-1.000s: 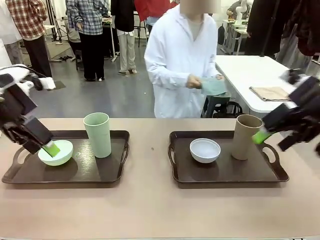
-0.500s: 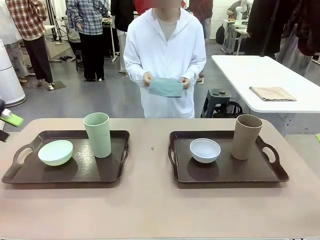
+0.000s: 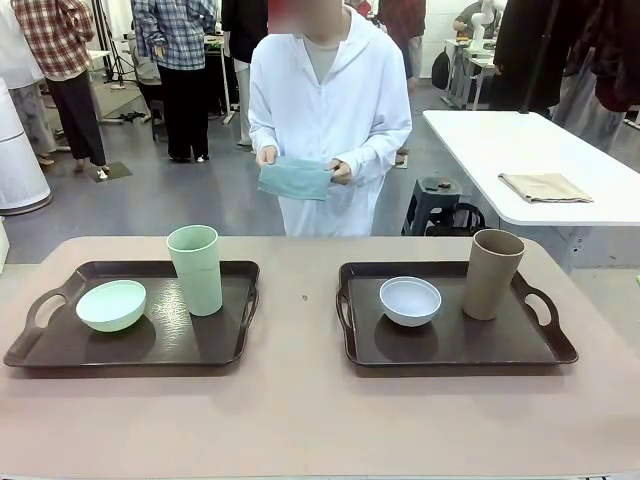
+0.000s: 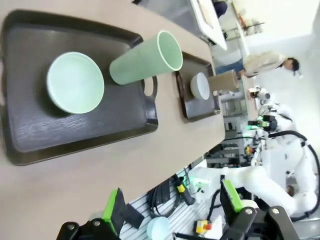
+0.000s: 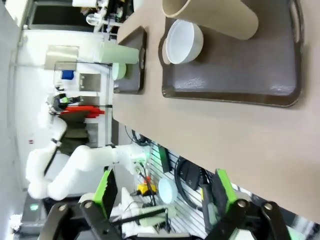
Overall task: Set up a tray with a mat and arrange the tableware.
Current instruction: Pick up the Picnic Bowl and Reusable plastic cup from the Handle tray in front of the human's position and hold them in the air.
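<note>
The left end effector (image 4: 172, 205) and right end effector (image 5: 165, 190) gape wide and empty; green bowl (image 3: 110, 305) and green cup (image 3: 195, 268) sit on the left tray (image 3: 225, 345), white bowl (image 3: 410, 300) and tan cup (image 3: 493, 272) on the right tray (image 3: 500, 345); the person (image 3: 330, 90) holds the mat (image 3: 295, 178); sliding it under could tip a tall cup.

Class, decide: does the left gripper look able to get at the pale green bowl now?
Probably yes: the left gripper is open, and the pale green bowl lies uncovered on its tray, the green cup beside it, not between.
</note>
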Robot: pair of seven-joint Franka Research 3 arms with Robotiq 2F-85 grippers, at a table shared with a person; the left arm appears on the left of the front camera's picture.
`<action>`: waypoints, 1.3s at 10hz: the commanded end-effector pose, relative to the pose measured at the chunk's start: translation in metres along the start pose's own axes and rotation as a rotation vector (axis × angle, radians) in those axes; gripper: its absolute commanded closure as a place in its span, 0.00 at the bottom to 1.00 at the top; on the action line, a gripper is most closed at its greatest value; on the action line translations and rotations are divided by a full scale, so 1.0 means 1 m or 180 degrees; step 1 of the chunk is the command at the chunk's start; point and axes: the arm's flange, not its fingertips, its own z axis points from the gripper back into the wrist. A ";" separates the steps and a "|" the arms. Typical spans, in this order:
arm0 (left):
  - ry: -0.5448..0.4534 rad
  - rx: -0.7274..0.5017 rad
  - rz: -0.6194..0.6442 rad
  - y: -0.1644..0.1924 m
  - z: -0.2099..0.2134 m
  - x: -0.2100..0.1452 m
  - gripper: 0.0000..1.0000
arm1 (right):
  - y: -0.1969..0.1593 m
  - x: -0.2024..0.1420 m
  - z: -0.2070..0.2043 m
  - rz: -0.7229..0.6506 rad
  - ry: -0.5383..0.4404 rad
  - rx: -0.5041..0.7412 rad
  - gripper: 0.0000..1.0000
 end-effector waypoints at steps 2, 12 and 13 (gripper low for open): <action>0.0012 -0.0181 0.0060 0.015 0.001 0.001 0.00 | -0.002 -0.020 -0.002 0.0095 -0.0140 0.0155 0.00; 0.0025 -0.0133 0.0130 0.018 0.001 -0.004 0.00 | -0.002 -0.011 0.012 0.0022 -0.0099 0.0105 0.00; 0.0025 -0.0133 0.0130 0.018 0.001 -0.004 0.00 | -0.002 -0.011 0.012 0.0022 -0.0099 0.0105 0.00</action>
